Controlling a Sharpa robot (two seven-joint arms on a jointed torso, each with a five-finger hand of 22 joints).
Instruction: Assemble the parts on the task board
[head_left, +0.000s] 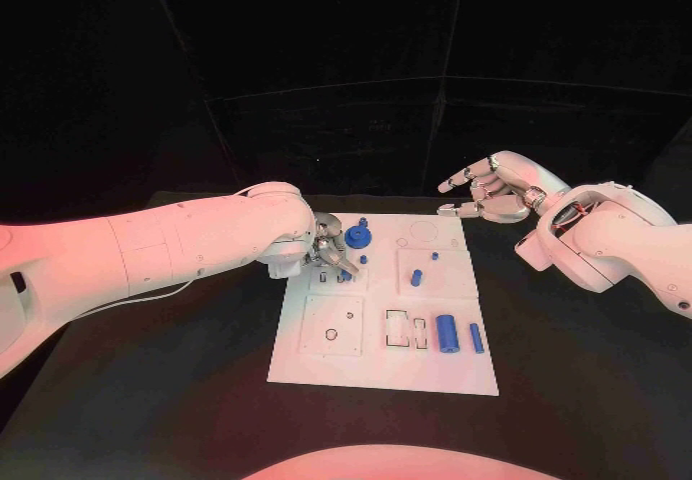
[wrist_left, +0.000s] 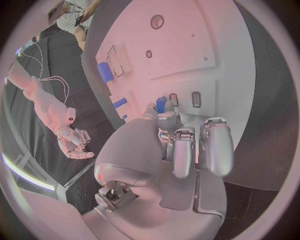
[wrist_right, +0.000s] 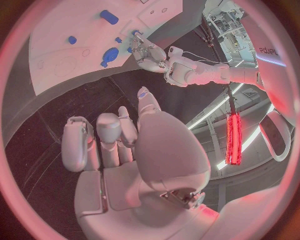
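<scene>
Head view, right hand (head_left: 490, 187) raised beyond task board (head_left: 382, 360)

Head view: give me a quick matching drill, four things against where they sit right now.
Things:
1. left hand
2. right hand
3. large blue cylinder
4. round blue part

Places:
A. lying in the task board's near right area
B. off the board, above the table beyond its far right corner
C. over the board's far left area
D. on the board, just right of the left hand

Pairs: 1-C, 2-B, 3-A, 4-D
</scene>
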